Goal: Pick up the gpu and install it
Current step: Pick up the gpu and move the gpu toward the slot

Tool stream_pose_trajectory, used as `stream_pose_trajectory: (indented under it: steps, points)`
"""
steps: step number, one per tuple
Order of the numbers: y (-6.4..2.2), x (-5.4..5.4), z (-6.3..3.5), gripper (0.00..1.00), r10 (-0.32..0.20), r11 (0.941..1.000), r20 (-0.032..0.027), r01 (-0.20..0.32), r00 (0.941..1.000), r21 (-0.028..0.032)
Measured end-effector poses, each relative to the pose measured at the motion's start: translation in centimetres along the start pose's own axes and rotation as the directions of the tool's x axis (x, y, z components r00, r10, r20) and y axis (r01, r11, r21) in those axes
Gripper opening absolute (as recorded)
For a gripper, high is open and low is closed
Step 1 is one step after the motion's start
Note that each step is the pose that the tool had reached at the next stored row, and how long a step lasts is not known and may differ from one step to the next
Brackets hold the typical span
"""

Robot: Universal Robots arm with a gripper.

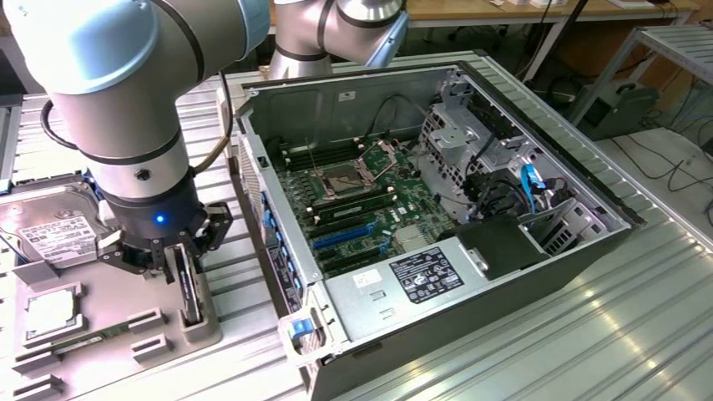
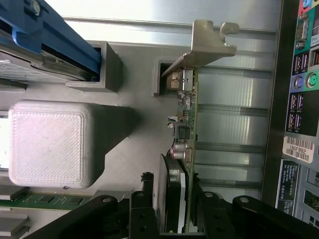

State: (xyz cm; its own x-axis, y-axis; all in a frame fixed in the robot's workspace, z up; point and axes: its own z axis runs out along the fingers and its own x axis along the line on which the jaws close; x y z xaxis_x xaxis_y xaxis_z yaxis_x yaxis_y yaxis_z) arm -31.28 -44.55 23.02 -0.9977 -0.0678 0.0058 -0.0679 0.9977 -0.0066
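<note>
Facing the gpu (image 2: 185,114) edge-on, the wrist view reveals its silver bracket (image 2: 207,45).

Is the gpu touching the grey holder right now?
Touching. The exterior view shows the gpu standing on edge in a slot of the holder; in the wrist view its bracket end sits inside a notch of the holder.

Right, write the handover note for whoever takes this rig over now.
Gripper: down on the gpu; a firm grip cannot be confirmed.
Things: the gpu stands on edge in the grey stand beside the open computer case, with its metal bracket at the end away from the gripper.
Done: approach only; the gpu is not lifted.
Left: pick-up and install. The blue slots in the case hold nothing.
</note>
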Motion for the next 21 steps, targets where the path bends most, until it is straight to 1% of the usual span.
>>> stream_pose_trajectory:
  steps: [5,6,7,8,21]
  points:
    - [0.00,0.01,0.00,0.39,0.000,1.0000,0.0000,0.000,1.0000,0.0000]
    - [0.00,0.01,0.00,0.37,0.000,1.0000,-0.0001,0.000,1.0000,0.0001]
    - [0.00,0.01,0.00,0.31,0.000,1.0000,-0.0001,0.000,1.0000,0.0000]
    - [0.00,0.01,0.00,0.28,0.000,1.0000,-0.0001,0.000,1.0000,0.0001]
    - [0.00,0.01,0.00,0.28,0.000,1.0000,0.0000,0.000,1.0000,0.0000]
